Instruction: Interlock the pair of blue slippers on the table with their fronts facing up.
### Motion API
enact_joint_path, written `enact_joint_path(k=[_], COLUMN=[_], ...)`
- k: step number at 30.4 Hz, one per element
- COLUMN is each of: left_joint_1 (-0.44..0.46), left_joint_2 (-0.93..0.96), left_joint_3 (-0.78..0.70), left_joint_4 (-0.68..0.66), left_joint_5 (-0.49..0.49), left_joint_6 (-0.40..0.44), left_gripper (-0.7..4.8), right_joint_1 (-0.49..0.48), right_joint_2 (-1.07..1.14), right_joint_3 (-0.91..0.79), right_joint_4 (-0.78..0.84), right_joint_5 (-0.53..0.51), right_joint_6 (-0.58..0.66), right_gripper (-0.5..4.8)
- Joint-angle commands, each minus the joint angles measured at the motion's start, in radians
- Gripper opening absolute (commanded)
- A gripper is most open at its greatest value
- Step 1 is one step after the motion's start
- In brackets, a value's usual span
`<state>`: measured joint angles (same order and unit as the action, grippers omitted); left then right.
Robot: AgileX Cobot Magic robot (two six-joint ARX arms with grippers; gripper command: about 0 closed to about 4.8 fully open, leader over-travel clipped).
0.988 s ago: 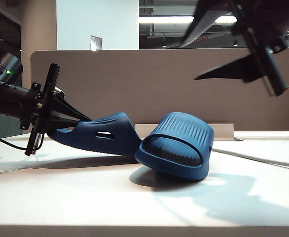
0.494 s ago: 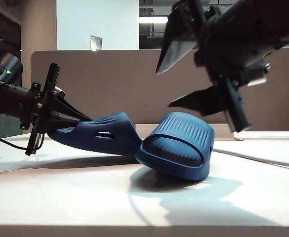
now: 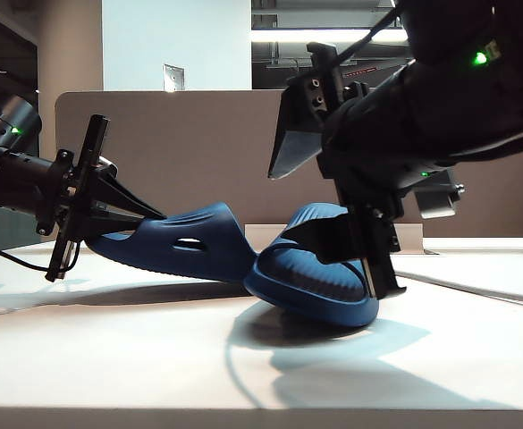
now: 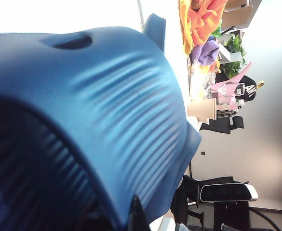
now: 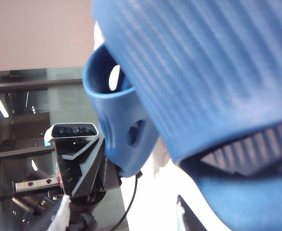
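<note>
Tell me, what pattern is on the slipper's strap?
Raised ribs on dark blue strap, clearest in the right wrist view.

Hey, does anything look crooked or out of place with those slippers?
Yes. The right slipper sits tilted, leaning on the left slipper, which the shut left pincer holds up off the table. The right pincer is beside the tilted one, open.

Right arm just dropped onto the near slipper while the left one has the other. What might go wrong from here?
1. The right claw is open beside the near slipper, which sits tilted on the other's edge; closing could roll or push it across the table.
2. The left claw is shut on only the far slipper's end, so a nudge could twist it loose.
3. The slippers touch; moving one may drag the other.
</note>
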<state>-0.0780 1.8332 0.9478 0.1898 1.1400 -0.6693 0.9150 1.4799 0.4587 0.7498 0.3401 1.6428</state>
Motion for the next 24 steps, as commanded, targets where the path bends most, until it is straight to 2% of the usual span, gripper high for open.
enact_joint_path(k=[1,12,24], left_joint_1=[-0.002,-0.002,-0.002], left_joint_2=[-0.006,-0.007,-0.007], left_joint_3=[0.002,0.002,0.002], left_joint_4=[-0.001,-0.002,-0.002], left_joint_5=[0.008,0.016,0.027], left_joint_6=[0.012,0.031,0.034], left_gripper=[-0.06,-0.06,-0.06], right_joint_1=[0.002,0.002,0.001], right_joint_2=[-0.002,0.000,0.014], right_joint_3=[0.003,0.002,0.003], right_joint_4=[0.014,-0.022,-0.082], right_joint_5=[0.024,0.085,0.146], right_joint_6=[0.008,0.046,0.148], right_gripper=[2.73,2.69,2.61])
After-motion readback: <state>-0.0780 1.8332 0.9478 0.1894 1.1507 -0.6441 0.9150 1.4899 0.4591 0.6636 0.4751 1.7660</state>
